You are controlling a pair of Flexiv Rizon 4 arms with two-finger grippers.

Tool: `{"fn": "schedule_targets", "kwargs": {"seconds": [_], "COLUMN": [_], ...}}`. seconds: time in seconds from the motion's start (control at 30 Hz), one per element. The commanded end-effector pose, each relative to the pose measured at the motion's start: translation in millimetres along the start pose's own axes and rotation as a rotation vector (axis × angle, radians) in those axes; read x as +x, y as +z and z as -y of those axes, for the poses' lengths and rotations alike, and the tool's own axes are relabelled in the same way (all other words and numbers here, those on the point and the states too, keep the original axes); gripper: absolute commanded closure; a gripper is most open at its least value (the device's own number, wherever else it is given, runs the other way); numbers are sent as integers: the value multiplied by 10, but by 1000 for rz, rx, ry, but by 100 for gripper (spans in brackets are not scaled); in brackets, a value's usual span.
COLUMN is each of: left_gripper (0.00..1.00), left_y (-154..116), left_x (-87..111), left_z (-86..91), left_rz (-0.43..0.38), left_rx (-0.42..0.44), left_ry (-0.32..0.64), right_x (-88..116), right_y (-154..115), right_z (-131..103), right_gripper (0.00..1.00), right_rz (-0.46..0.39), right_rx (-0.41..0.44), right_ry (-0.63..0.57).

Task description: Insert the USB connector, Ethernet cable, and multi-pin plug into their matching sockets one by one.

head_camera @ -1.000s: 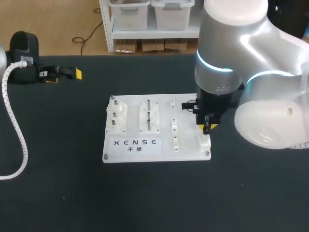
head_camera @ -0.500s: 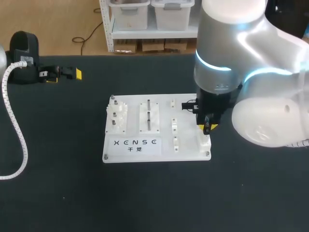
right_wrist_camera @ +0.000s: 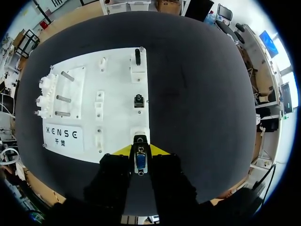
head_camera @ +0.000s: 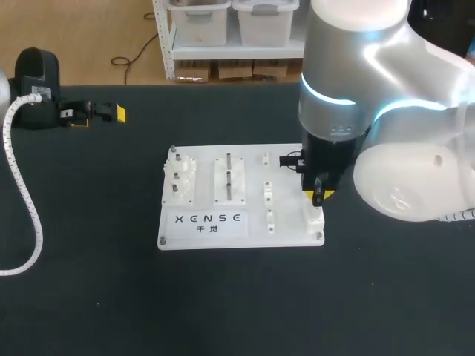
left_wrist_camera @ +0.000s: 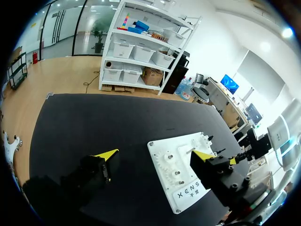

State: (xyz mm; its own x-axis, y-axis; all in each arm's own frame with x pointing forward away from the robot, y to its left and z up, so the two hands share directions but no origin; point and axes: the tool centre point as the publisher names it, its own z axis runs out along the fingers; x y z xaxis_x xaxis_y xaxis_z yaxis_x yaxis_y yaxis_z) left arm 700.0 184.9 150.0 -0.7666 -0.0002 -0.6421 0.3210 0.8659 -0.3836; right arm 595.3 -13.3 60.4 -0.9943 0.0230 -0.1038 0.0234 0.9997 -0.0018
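— Where is the plug (right_wrist_camera: 140,160)?

— In the right gripper (right_wrist_camera: 140,151), pinched between the two yellow tips, which stand narrow on either side of it. Its blue face looks up at the wrist camera.

— And against the board (right_wrist_camera: 120,84)?

— Over the board's near right corner, right above the white socket (right_wrist_camera: 139,133) there. Whether plug and socket touch, I cannot tell.

— How tight is that corner?

— The socket sits hard by the board's right edge and close to its near edge (a corner screw is just beside it). Two dark connectors (right_wrist_camera: 138,100) stand on white mounts along the same right edge, farther from the gripper and apart from the plug. Past both edges, dark table (head_camera: 89,297) runs on to its rim.

— What fills the rest of the board?

— Its left part carries white blocks with upright pegs (right_wrist_camera: 62,87), well apart from the gripper, and a printed label lies at the near left.

— And the left gripper (head_camera: 99,116)?

— Well apart from the board, near the table's far left corner. Its fingers are spread wide with nothing between them, and a broad stretch of table lies between it and the board's left edge.
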Motion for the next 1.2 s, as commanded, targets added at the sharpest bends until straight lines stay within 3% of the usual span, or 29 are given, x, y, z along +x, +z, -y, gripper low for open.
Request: {"fn": "schedule_targets", "kwargs": {"seconds": [0.03,1.2], "left_gripper": [0,0], "left_y": [0,0], "left_x": [0,0], "left_z": [0,0], "left_rz": [0,0], "left_rx": [0,0], "left_ry": [0,0], "right_x": [-3,31], "right_y": [30,-17], "right_z": [0,10], "right_gripper": [100,100], "right_rz": [5,11], "right_rx": [-4,-6], "right_ry": [-2,-10]}}
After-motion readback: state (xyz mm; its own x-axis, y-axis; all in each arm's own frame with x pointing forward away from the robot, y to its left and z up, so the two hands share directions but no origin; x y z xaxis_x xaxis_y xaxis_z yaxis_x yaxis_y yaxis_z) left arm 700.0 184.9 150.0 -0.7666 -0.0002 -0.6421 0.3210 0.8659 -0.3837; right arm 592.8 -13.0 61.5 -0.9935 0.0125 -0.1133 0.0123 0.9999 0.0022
